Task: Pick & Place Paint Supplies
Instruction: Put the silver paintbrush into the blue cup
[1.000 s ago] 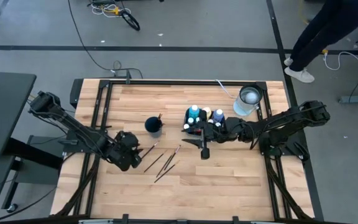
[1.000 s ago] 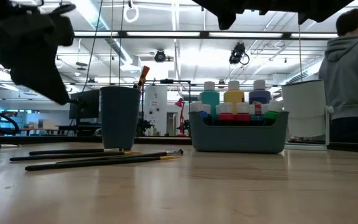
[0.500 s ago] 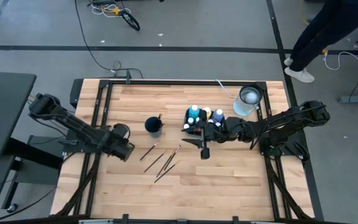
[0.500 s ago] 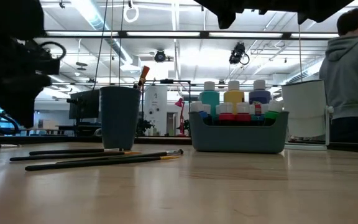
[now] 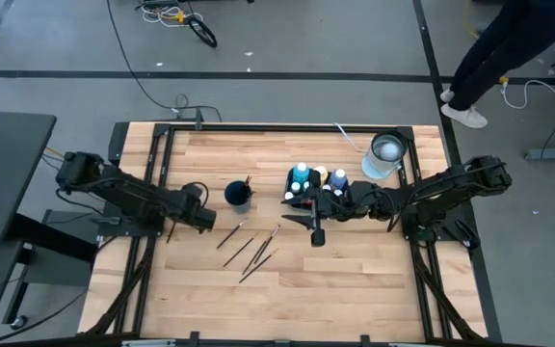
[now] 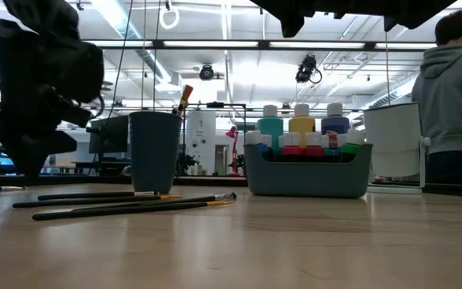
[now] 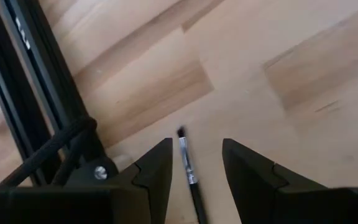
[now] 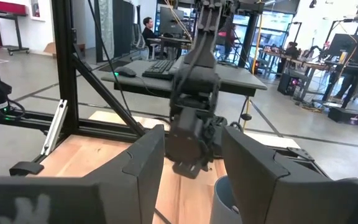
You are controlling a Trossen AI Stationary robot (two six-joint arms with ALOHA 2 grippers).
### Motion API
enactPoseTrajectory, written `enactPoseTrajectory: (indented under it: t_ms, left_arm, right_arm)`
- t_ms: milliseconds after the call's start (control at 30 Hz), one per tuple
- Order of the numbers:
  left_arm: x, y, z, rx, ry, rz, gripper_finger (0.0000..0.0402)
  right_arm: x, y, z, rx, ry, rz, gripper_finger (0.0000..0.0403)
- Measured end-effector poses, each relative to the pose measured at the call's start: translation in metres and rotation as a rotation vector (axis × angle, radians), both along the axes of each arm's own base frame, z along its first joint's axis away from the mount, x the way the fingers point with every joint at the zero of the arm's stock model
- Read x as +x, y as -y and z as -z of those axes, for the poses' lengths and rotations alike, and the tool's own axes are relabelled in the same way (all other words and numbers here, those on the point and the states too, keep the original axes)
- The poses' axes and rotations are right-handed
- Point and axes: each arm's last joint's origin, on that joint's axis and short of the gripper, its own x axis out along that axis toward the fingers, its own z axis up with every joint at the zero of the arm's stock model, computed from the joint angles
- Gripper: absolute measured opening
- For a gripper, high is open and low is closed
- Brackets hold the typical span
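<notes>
My left gripper (image 5: 183, 220) (image 7: 196, 149) is open near the table's left edge. Its fingers stand on either side of a lone thin dark paintbrush (image 7: 188, 168) (image 5: 170, 231) that lies flat on the wood; whether they touch it I cannot tell. Several more paintbrushes (image 5: 249, 251) (image 6: 135, 201) lie flat near the table's middle. A dark blue cup (image 5: 238, 195) (image 6: 154, 148) stands upright with brushes in it. White-capped paint bottles stand in a grey-blue bin (image 5: 316, 183) (image 6: 307, 172). My right gripper (image 5: 314, 231) (image 8: 192, 132) hangs open by the bin's near side, holding nothing.
A pale cup (image 5: 385, 154) (image 6: 391, 144) stands at the far right of the table. A black frame rail (image 7: 36, 93) runs close beside the lone brush. A person (image 6: 455, 96) stands beyond the table's right side. Bare wood lies along the near edge (image 5: 355, 299).
My left gripper has moved from beside the scattered brushes toward the table's far edge and has turned about at the wrist, ending over the lone brush by the left rail. My right arm, the bin, the cup and the brushes have kept still.
</notes>
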Motion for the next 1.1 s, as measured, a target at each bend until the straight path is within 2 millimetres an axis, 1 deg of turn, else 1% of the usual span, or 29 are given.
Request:
enactPoseTrajectory:
  t_ms: [200,367,433,633,800,867,967,1100]
  left_arm:
    - [0.002,-0.011,0.008,-0.024,-0.062,-0.079,0.0151]
    - [0.006,-0.016,0.014,-0.035,-0.052,-0.145,0.0151]
    - [0.006,-0.018,0.015,-0.051,-0.037,-0.169,0.0151]
    - [-0.002,-0.019,0.024,-0.067,-0.017,-0.241,0.015]
    - [-0.002,-0.017,0.021,-0.036,0.003,-0.263,0.015]
    - [-0.001,-0.017,0.02,-0.023,0.027,-0.307,0.015]
    - [-0.004,-0.015,0.021,0.014,0.083,-0.419,0.0149]
    - [-0.006,-0.011,0.024,0.073,0.166,-0.548,0.0126]
  right_arm:
    - [0.0,0.0,0.0,0.0,-0.001,0.0,0.0165]
    - [0.0,0.0,0.0,-0.001,-0.001,0.0,0.0165]
    - [0.0,0.0,0.0,-0.001,-0.001,0.0,0.0165]
    - [0.0,0.0,0.0,-0.001,-0.002,0.0,0.0165]
    - [0.0,0.0,0.0,-0.001,-0.002,-0.001,0.0165]
    - [0.0,0.0,0.0,-0.001,-0.001,0.0,0.0165]
    - [0.0,0.0,0.0,-0.001,-0.001,0.0,0.0165]
    - [0.0,0.0,0.0,0.003,-0.002,-0.001,0.0165]
